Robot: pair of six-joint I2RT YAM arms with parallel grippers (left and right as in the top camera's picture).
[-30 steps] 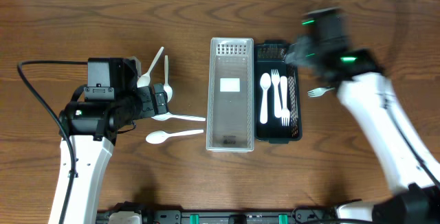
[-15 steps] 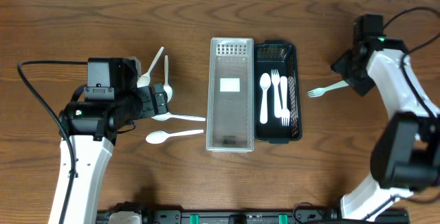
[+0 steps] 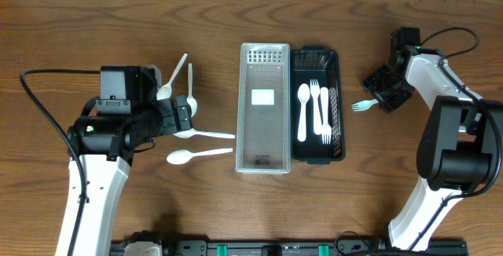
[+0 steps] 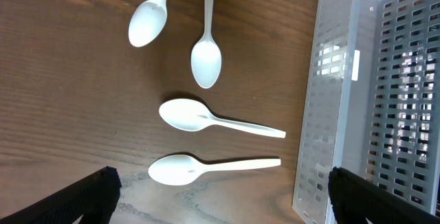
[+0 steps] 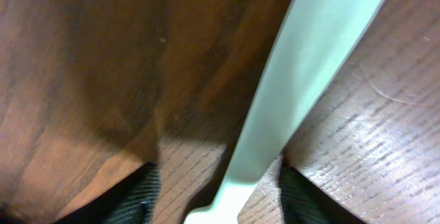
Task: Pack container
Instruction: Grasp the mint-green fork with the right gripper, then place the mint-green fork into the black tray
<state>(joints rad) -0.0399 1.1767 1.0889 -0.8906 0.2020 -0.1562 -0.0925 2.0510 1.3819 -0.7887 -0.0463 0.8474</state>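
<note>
A clear perforated container (image 3: 263,150) stands mid-table, and a black basket (image 3: 337,130) beside it holds a white spoon (image 3: 303,111) and two forks (image 3: 320,111). A loose white fork (image 3: 365,104) lies on the table right of the basket. My right gripper (image 3: 385,95) is low over its handle (image 5: 302,80), open, with a finger on each side (image 5: 223,196) and a gap to both. Several white spoons (image 3: 196,133) lie left of the clear container. My left gripper (image 3: 185,116) is open above them (image 4: 230,196); the nearest spoon (image 4: 199,168) lies just ahead of the fingers.
The clear container's wall (image 4: 344,114) fills the right side of the left wrist view. The right arm's black cable (image 3: 460,36) loops near the table's back right. Bare wood lies in front of and behind the containers.
The right arm swung from above the black basket out to the right, then came down with its fingers astride the loose fork. The left arm and the spoons have not moved.
</note>
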